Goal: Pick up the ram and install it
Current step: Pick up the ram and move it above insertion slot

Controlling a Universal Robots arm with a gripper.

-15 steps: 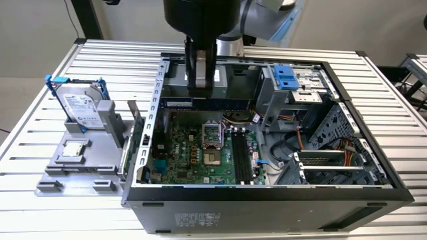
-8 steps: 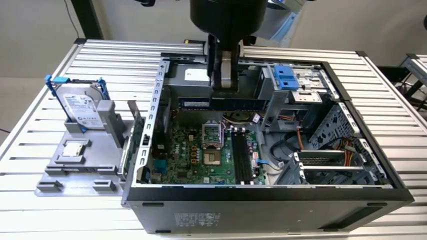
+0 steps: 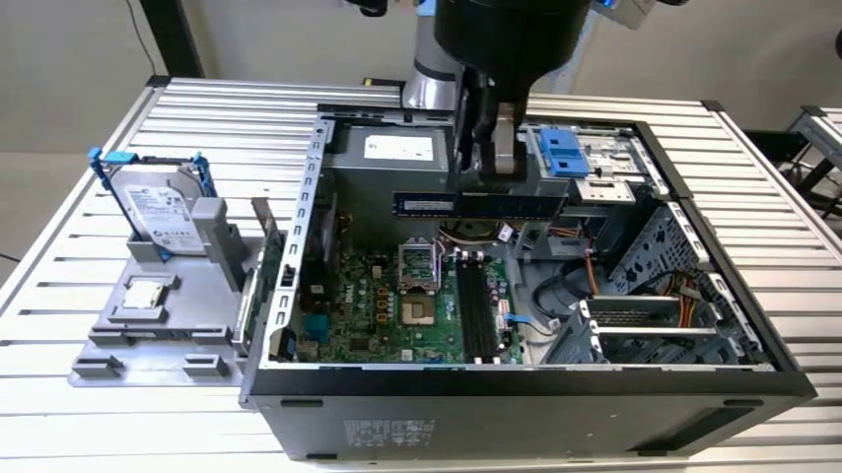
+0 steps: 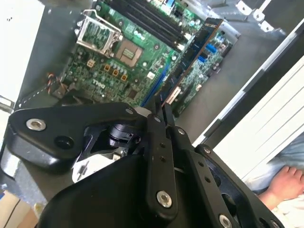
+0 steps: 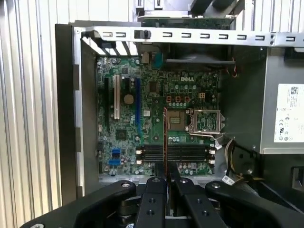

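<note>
Slatted metal table (image 3: 776, 177) carries open computer case (image 3: 526, 424), grey fixture (image 3: 158, 340) just beside it

Your workbench, a table (image 3: 736, 197) of ribbed silver metal slats, stood under soft, even light before a plain pale wall (image 3: 79, 59), with a black upright post (image 3: 177, 39) rising behind its far corner on the exterior view's left. A second slatted table (image 3: 822, 133) edged in at the exterior view's right, and pale floor (image 3: 27, 197) showed past your table's edge on the left.
</note>
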